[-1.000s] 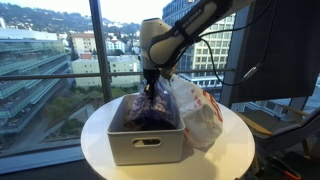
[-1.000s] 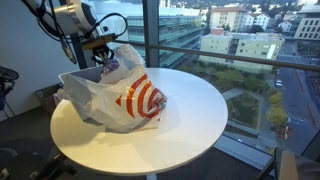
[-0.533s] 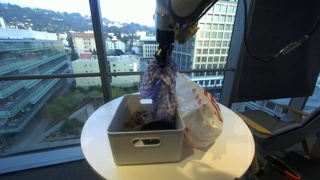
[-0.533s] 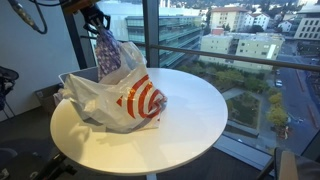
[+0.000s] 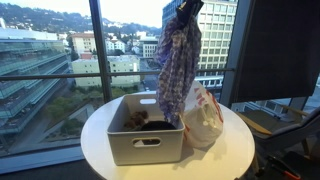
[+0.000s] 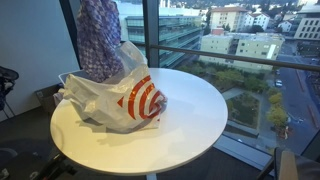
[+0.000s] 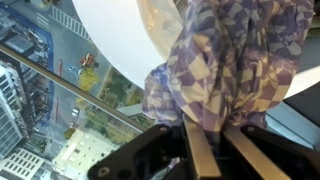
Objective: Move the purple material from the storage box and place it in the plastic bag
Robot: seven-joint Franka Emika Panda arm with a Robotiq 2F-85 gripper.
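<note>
The purple material [image 5: 177, 65] is a purple and white patterned cloth that hangs high in the air from my gripper [image 5: 188, 10]. It dangles above the right side of the grey storage box [image 5: 146, 142] and next to the white plastic bag with red rings [image 5: 203, 118]. In an exterior view the cloth [image 6: 100, 38] hangs over the back of the bag [image 6: 125, 98]. In the wrist view my gripper [image 7: 212, 135] is shut on the cloth [image 7: 235, 60], which fills the picture in front of the fingers.
The round white table [image 6: 190, 125] carries the box and the bag. A dark item [image 5: 150, 125] lies inside the box. Tall windows [image 5: 60, 60] stand right behind the table. A dark wall [image 5: 285, 50] is beside it.
My gripper has risen out of the storage box with the purple cloth, lifting it from inside the box to high above the table and toward the bag side.
</note>
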